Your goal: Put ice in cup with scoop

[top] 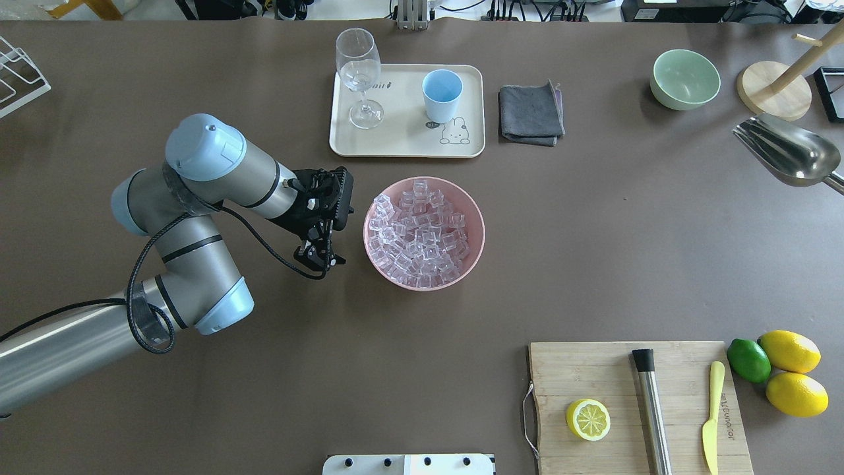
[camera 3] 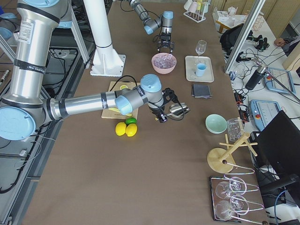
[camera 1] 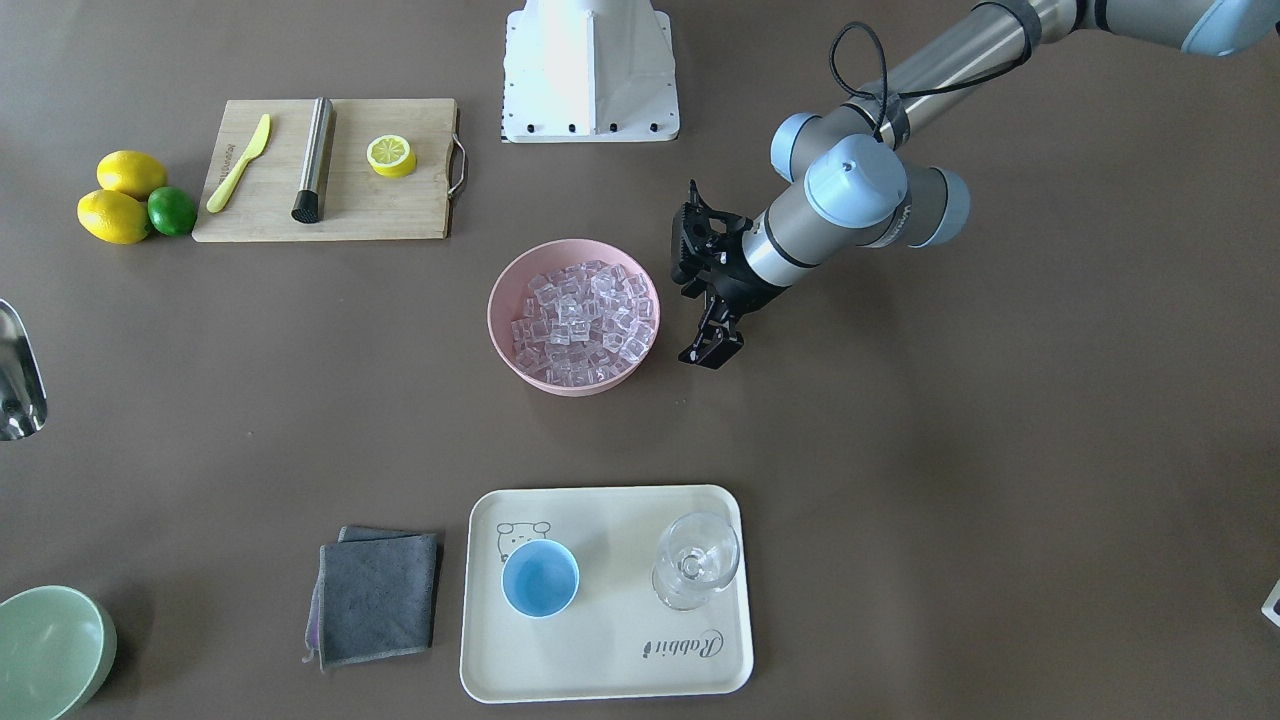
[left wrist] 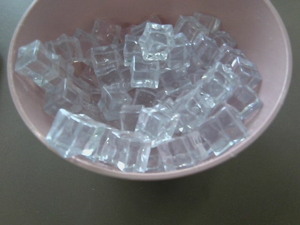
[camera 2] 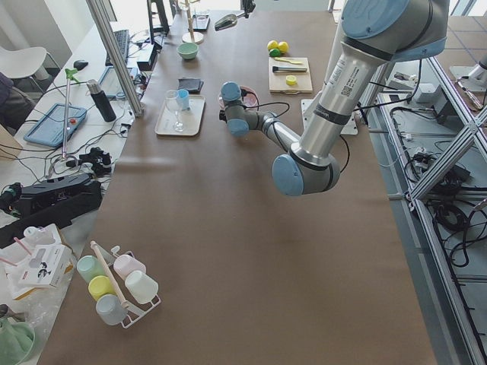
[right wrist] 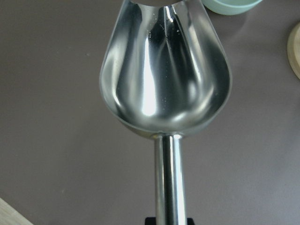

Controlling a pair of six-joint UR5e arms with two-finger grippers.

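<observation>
Scoop [camera 1: 14, 372] held well off from the ice [camera 1: 582, 322]

Front view: it pokes in at the left edge; ice fills the pink bowl [camera 1: 497, 300], and the left claw [camera 1: 712, 350] hangs just beside it, fingers apparently apart, empty. Overhead: the cup [top: 442, 95] stands empty on the tray [top: 402, 112] just beyond the bowl. Right side: the right claw [camera 3: 162, 116] is on the near arm. Right wrist: the handle runs straight back into it, seemingly clamped; empty trough points ahead.

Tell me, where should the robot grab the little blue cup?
The light-blue cup is probably best taken by its rim, from straight above, one finger inside, one outside. It stands upright and open on the tray, has no handle, and the wine glass stands beside it, so a sideways reach looks riskier.
</observation>
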